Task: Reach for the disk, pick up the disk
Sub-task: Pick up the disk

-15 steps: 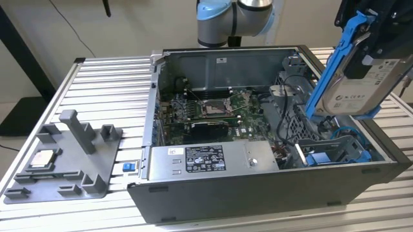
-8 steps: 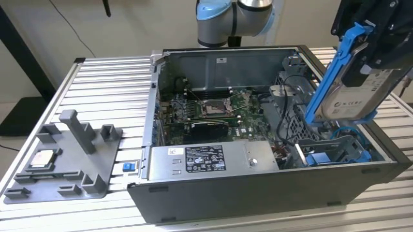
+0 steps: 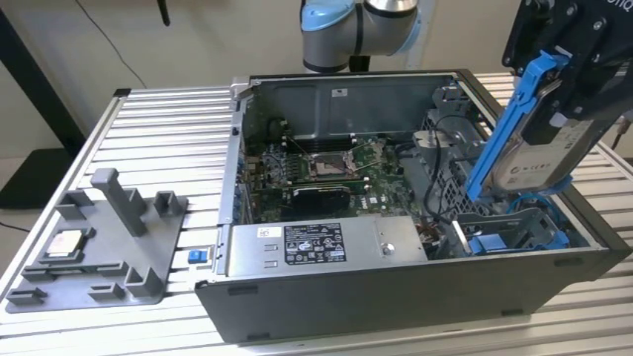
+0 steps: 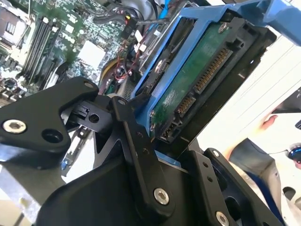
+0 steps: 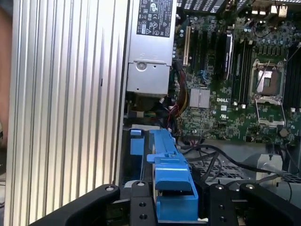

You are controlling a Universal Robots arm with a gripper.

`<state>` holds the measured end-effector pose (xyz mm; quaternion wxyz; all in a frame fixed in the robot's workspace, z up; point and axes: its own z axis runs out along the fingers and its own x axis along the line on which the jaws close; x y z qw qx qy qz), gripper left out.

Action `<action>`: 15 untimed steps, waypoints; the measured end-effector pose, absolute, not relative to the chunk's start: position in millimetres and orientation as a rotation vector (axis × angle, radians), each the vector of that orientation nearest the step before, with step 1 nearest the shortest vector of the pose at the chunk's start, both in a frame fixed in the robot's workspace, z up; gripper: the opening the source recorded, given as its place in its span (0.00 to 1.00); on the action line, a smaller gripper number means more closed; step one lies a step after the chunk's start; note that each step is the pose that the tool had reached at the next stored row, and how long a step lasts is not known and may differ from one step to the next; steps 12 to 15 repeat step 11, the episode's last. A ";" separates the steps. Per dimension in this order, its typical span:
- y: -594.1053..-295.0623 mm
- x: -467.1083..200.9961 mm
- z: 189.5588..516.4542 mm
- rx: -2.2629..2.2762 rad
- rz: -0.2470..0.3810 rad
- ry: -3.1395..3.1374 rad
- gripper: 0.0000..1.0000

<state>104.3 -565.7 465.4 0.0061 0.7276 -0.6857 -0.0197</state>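
Gripping the disk [image 3: 534,159] above the open case [image 3: 396,289], gripper [image 3: 568,81] clenched on its blue rails, motherboard [image 3: 327,167] inside, white-labelled power supply [image 3: 316,245] near, chip [image 3: 65,242] on grey tray [image 3: 148,274] left.

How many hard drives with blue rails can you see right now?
1. The disk is held tilted in the gripper, lifted above the open computer case at the exterior view's right. Others may sit hidden in the bays.

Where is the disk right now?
On the exterior view's right, the disk hangs tilted in the end effector, lifted above the open computer case and its drive bay.
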 end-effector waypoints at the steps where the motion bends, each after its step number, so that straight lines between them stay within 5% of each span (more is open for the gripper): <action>1: -565.7 104.5 465.3 2.280 -0.062 -2.143 0.00; 15: -566.7 105.8 464.4 2.283 -0.062 -2.139 0.00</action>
